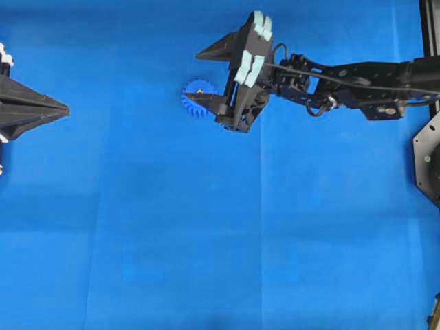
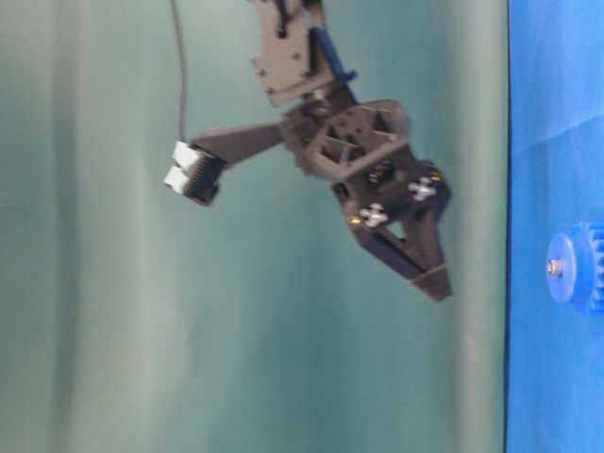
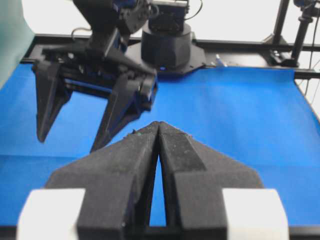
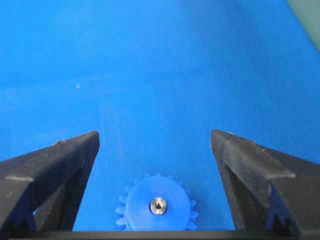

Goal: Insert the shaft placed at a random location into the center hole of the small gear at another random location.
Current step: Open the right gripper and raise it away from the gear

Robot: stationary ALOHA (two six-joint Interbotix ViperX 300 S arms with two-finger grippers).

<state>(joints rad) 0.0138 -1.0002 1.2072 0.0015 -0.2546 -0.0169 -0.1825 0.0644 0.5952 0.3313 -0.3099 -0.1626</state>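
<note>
Fingers of the right gripper (image 4: pixel 155 150) stand spread wide and empty, one black wedge on each side of the small bright blue plastic spur gear (image 4: pixel 157 206), touching neither it nor the pin. That spacing suits a release: nothing is pinched, and the gap leaves the gear free of side load. The tiny silvery-grey metal shaft (image 4: pixel 158 205) sits upright in the center hole of the raised round hub, its shiny round end showing just above the hub face; the hole itself is filled and so hidden. In the table-level view the pin's end (image 2: pixel 554 267) stands slightly proud of the hub, with the gear (image 2: pixel 578 268) lying flat on the blue cloth-covered bench (image 1: pixel 206 240). Judged from this, the insertion looks done and only withdrawal of the right arm remains.

In the overhead view the right gripper (image 1: pixel 221 81) partly covers the gear (image 1: pixel 197 101), which lies near the upper middle of the bench. The left gripper (image 3: pixel 159 131) rests well apart at the bench's left edge, its fingers pressed together on nothing, presumably parked out of the working arm's way.
</note>
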